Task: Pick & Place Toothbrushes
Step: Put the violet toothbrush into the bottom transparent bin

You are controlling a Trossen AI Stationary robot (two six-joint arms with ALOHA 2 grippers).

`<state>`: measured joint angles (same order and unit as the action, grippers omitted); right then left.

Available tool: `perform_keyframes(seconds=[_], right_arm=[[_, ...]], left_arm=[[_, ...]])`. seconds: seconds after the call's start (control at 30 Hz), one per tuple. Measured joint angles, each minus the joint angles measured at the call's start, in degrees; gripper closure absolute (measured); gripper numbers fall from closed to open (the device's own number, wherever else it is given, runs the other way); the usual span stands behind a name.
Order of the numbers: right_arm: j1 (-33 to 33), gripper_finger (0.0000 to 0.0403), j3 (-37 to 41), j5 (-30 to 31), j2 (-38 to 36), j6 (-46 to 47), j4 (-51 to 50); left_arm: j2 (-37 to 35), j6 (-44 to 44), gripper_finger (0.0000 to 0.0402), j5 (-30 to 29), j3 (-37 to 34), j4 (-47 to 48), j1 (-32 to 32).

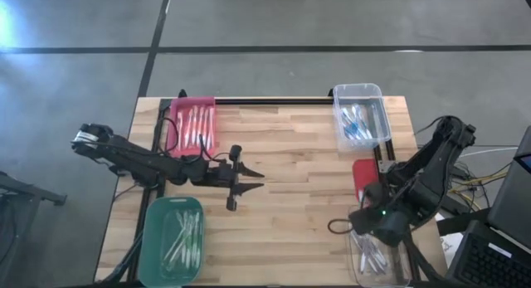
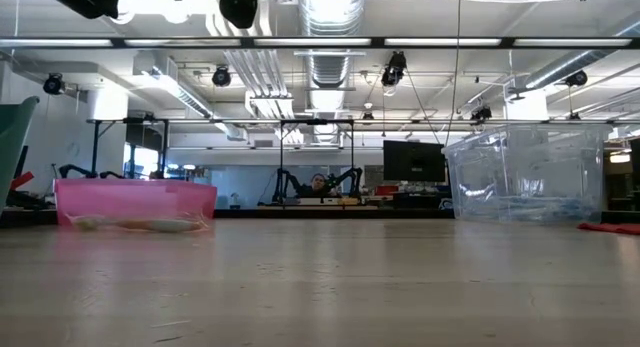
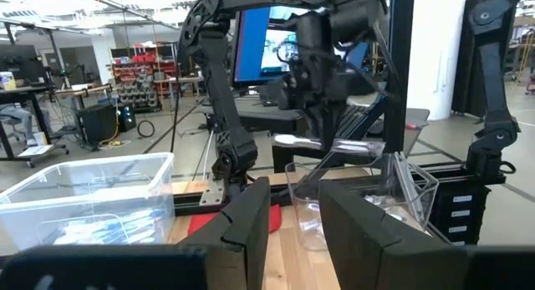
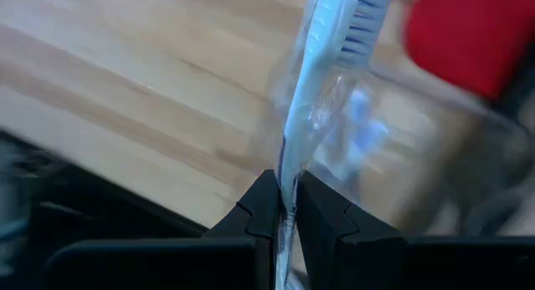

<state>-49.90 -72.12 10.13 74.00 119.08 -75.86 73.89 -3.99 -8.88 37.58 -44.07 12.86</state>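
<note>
pale wood table (image 1: pixel 290 155) in an open workshop.

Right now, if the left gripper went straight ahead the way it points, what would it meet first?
Probably the right arm's gripper holding a toothbrush above the near clear bin; bare table before that. Depth is unclear.

Grey floor (image 1: pixel 83 89), ceiling strip lights (image 2: pixel 330 42)

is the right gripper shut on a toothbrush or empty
Shut on a toothbrush: in the right wrist view the right gripper pinches its handle, bristled head sticking out beyond.
</note>
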Motion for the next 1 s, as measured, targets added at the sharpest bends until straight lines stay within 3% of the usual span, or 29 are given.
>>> perform_keyframes(seconds=[0.17, 0.33, 0.83, 1.0], right_arm=[[-1.9, 0.0381, -0.9, -9.6, 3.8, 3.8, -2.8], [-2.1, 0.0380, 0.1, -14.3, 6.2, 3.8, -2.2], [-2.1, 0.0380, 9.9, -15.2, 6.5, 3.3, 11.8], [-2.1, 0.0380, 14.6, -18.2, 6.4, 3.3, 17.0]], left_arm=[[0.0, 0.0, 0.0291, 0.0, 0.0, 0.0, 0.0], [0.0, 0.0, 0.0291, 0.0, 0.0, 0.0, 0.0], [0.0, 0.0, 0.0291, 0.0, -0.2, 0.4, 0.0], [0.0, 0.0, 0.0291, 0.0, -0.2, 0.5, 0.0]])
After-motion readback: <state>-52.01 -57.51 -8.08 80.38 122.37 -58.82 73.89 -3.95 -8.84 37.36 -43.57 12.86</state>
